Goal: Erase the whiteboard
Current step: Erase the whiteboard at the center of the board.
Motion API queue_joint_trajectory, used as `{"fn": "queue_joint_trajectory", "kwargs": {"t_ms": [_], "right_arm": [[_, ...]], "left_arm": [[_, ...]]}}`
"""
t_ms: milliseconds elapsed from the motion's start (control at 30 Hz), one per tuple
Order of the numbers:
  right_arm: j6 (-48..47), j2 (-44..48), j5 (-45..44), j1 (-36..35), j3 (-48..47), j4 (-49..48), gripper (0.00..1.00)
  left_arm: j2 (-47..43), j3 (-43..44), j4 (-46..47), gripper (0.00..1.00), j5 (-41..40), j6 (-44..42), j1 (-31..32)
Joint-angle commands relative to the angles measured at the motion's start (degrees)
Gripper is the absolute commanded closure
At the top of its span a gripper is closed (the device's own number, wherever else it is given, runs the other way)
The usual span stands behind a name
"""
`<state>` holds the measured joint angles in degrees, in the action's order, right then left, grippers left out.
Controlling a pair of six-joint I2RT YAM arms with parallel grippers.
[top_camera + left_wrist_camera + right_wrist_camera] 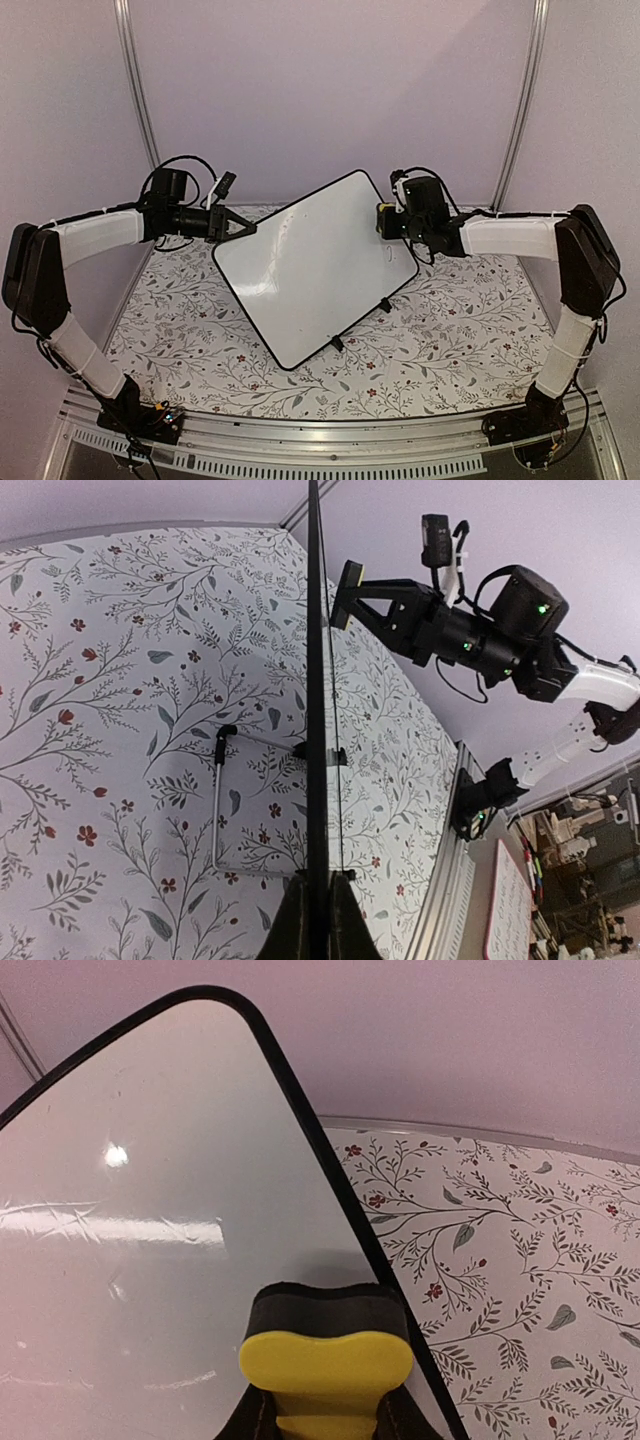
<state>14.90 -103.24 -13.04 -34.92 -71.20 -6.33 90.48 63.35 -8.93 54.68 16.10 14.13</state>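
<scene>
Top view: the whiteboard (315,270) is leaning tilted on the table (450,340); the left gripper (240,228) is clamping its 9 o'clock edge, the right gripper (385,220) sitting at 2 o'clock.
Left wrist view: the board is showing edge-on, jaws pinched on its frame.
Right wrist view: this gripper is squeezing a yellow eraser (325,1345) by the board's rim.
Advice: pressing flat, stroking inward.
</scene>
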Motion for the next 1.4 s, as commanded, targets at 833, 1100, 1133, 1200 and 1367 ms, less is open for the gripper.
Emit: {"fn": "queue_joint_trajectory", "kwargs": {"t_ms": [833,1100,1133,1200,1367], "right_arm": [[2.1,-2.0,5.5,1.2,12.6,-7.6,1.0],[3.1,-0.6,7.3,0.8,16.2,-8.4,1.0],[3.1,-0.5,7.2,0.5,16.5,-8.4,1.0],[2.8,-0.3,6.6,-0.1,16.9,-8.2,1.0],[2.6,0.3,5.1,-1.7,18.2,-7.4,1.0]], "left_arm": [[-0.1,-0.3,0.7,1.0,2.3,-1.9,0.9],[0.0,-0.3,0.7,1.0,2.3,-1.9,0.9],[0.0,-0.3,0.7,1.0,2.2,-1.9,1.0],[0.0,-0.4,0.7,1.0,2.2,-1.9,1.0],[0.1,-0.4,0.7,1.0,2.1,-1.9,0.9]]}}
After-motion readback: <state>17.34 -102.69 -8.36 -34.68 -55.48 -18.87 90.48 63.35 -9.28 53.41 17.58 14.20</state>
